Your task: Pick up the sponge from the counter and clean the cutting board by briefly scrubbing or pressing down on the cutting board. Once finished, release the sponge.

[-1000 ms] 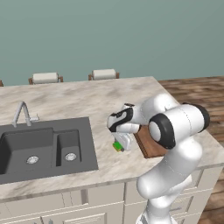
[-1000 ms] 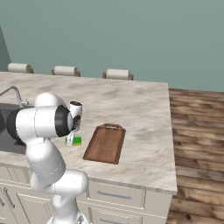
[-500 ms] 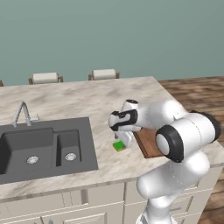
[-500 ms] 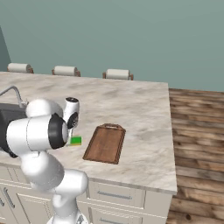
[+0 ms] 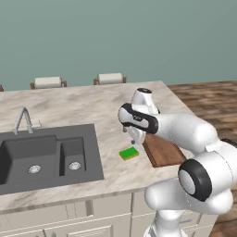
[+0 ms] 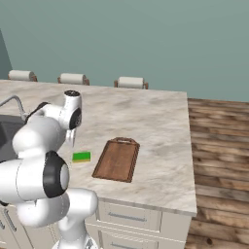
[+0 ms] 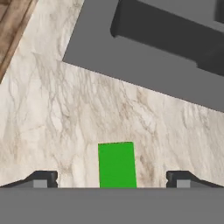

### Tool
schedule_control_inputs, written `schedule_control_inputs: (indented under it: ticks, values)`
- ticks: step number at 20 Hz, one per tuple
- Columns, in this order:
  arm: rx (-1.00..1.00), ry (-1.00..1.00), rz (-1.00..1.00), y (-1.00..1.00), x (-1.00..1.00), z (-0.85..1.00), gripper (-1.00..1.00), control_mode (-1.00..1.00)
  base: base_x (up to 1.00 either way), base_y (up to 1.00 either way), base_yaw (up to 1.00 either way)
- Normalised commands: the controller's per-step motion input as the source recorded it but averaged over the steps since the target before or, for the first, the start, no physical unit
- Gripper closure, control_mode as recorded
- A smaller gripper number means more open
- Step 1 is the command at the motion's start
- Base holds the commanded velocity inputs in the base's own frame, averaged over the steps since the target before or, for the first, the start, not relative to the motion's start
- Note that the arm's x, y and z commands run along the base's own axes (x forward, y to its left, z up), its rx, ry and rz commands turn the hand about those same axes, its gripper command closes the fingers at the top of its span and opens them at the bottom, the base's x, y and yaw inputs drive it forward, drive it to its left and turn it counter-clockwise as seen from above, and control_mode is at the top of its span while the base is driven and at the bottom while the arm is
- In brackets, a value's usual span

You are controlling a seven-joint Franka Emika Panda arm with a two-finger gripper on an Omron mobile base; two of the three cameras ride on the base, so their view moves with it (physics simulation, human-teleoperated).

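The bright green sponge (image 5: pixel 129 153) lies flat on the marble counter (image 5: pixel 83 106), between the dark sink and the reddish-brown cutting board (image 5: pixel 163 150). My gripper (image 5: pixel 134 139) hangs just above the sponge, pointing down and not touching it. In the hand view the sponge (image 7: pixel 116 165) sits low between my two fingertips (image 7: pixel 41 177), which stand wide apart, so the gripper (image 7: pixel 113 179) is open and empty. The right base view shows the sponge (image 6: pixel 81 156) left of the board (image 6: pixel 116 159), whose handle points away from me, and the gripper (image 6: pixel 71 140) over the sponge's left end.
The dark grey double sink (image 5: pixel 41 155) with its faucet (image 5: pixel 23 120) lies left of the sponge; its rim (image 7: pixel 144 65) crosses the top of the hand view. Chair backs (image 5: pixel 47 82) stand beyond the far counter edge. The counter's right edge (image 6: pixel 190 160) drops to wooden floor.
The arm's elbow has swung down and toward the near side, and the hand now stands more upright over the sponge. Sponge and cutting board have not moved.
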Motion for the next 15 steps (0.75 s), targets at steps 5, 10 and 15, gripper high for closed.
schedule_control_inputs:
  ticks: [5, 10, 15]
  values:
    - [0.00, -0.04, 0.00, 0.00, -0.35, 0.95, -1.00, -1.00, 0.00, 0.00, 0.00]
    - [0.00, -0.09, 0.00, 0.00, -0.70, 0.70, -1.00, -1.00, 0.00, 0.00, 0.00]
    - [0.00, -0.19, 0.00, 0.00, -0.98, 0.12, -1.00, -1.00, 0.00, 0.00, 0.00]
